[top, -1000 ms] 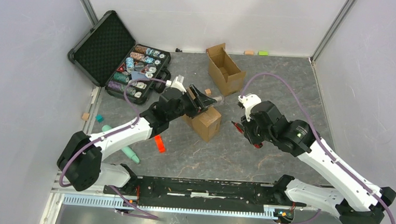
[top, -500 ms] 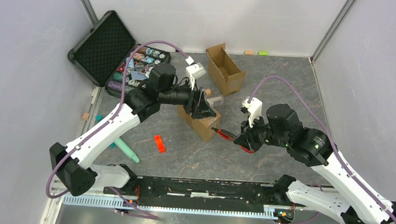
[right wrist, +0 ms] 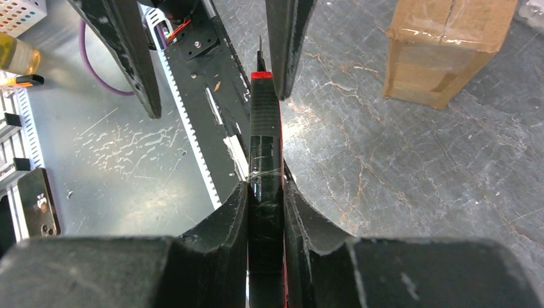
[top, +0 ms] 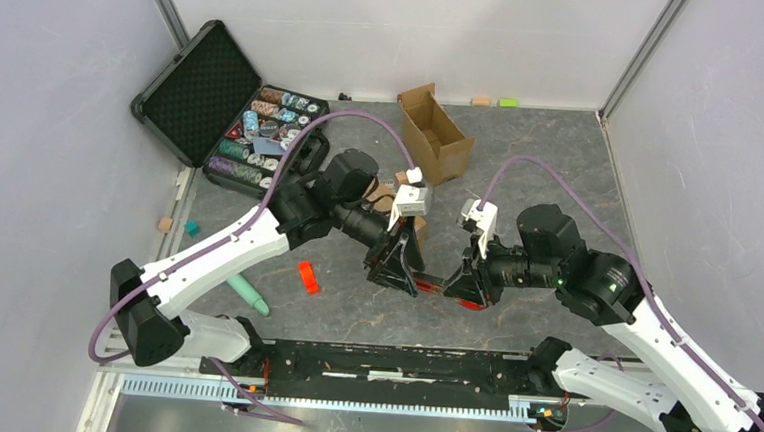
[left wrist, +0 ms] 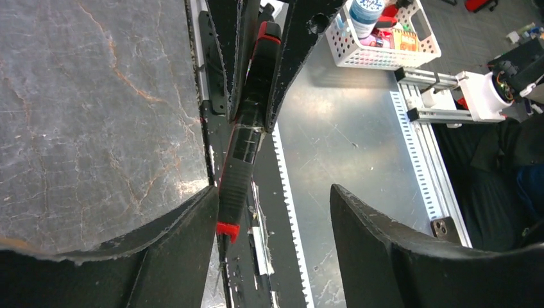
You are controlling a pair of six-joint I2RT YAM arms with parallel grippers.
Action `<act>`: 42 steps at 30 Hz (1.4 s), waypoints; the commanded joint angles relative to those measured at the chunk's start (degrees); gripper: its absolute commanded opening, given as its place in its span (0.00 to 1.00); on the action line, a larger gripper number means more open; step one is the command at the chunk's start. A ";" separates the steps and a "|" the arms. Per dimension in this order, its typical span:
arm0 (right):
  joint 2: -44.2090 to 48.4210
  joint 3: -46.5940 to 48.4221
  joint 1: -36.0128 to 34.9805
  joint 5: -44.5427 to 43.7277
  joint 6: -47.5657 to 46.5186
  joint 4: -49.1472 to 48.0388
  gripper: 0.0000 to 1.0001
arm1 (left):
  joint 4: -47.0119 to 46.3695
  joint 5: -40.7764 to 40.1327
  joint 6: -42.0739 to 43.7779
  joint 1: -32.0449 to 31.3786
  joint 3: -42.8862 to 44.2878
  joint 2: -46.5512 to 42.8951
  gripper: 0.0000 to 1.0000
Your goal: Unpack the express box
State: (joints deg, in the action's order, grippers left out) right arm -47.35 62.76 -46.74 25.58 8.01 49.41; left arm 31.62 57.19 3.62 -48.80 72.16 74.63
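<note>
My right gripper (right wrist: 266, 189) is shut on a black and red utility knife (right wrist: 265, 128), whose front end sticks out toward the left arm. My left gripper (left wrist: 272, 192) is open, and the knife (left wrist: 247, 128) reaches between its fingers, lying close along one of them. In the top view the two grippers meet near the table's front middle, the left gripper (top: 400, 272) facing the right gripper (top: 459, 284). The express box (right wrist: 449, 45), brown with a taped seam, stands on the grey table behind them. The left wrist mostly hides it in the top view.
A narrower open cardboard box (top: 435, 131) with raised flaps stands at the back. An open black case (top: 263, 134) of poker chips lies at the back left. A small red piece (top: 306, 277) and a teal object (top: 248, 293) lie left of centre. A metal rail (top: 389, 362) runs along the front edge.
The left arm swung off the express box toward the front. The right gripper brought the knife leftward, so its end now lies between the left gripper's open fingers.
</note>
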 commanded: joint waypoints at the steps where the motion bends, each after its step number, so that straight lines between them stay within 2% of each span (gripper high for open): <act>1: -0.21 0.52 0.04 2.71 -0.41 -2.98 0.00 | 0.82 1.15 3.78 -2.19 -0.25 1.47 0.70; 7: -0.76 0.61 0.05 3.55 -0.61 -2.85 0.00 | 0.90 -1.06 4.58 -2.80 -1.39 2.84 0.65; 12: -1.02 0.66 0.03 2.34 -0.06 -3.45 0.00 | -0.02 0.20 3.94 -3.05 -1.79 3.63 0.60; 15: -1.02 0.81 0.02 0.58 1.21 -5.12 0.00 | 0.08 0.22 3.98 -3.21 -2.17 4.54 0.54; 18: -1.25 -0.17 0.04 0.05 2.91 -7.87 0.00 | -0.47 1.45 3.80 -3.21 -2.46 5.20 0.44; 20: -1.43 -1.13 0.06 0.04 3.67 -9.75 0.00 | -0.81 2.58 3.81 -3.15 -2.42 5.74 0.30; 22: -1.46 -1.36 0.12 -1.56 4.28 -10.93 0.00 | -0.34 3.22 4.35 -2.83 -2.31 6.00 0.20; 23: -1.26 -1.85 0.13 -1.32 4.34 -12.26 0.05 | -0.01 3.91 4.85 -2.36 -2.27 5.98 0.17; 24: -1.15 -2.42 0.19 -0.98 4.50 -13.32 0.24 | 0.02 5.38 5.10 -1.60 -2.34 5.83 0.15; 25: -1.07 -2.86 0.33 -0.91 4.78 -14.35 0.55 | -0.02 7.25 5.19 -0.42 -2.54 5.44 0.11; 28: -0.65 -5.72 1.51 3.80 5.55 -18.77 0.85 | -0.65 11.44 5.18 3.06 -3.39 3.60 0.03; 30: -0.35 -7.89 2.90 8.63 7.07 -22.53 0.98 | 0.13 12.31 5.60 4.32 -3.33 2.78 0.02; 34: -0.38 -11.31 4.41 15.13 10.27 -29.26 0.98 | 2.48 13.46 7.04 5.85 -2.12 2.64 0.02; 38: 0.57 -12.14 5.89 16.51 14.34 -34.53 0.98 | 2.20 12.51 6.56 6.25 -2.49 2.71 0.02; 42: 0.83 -13.92 6.63 14.72 17.97 -36.65 0.79 | -5.89 12.50 0.86 6.73 -5.32 1.44 0.02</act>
State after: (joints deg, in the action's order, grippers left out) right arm -47.92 50.02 -40.84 39.07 20.84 20.12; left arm 33.65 67.02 8.40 -42.78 68.42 78.96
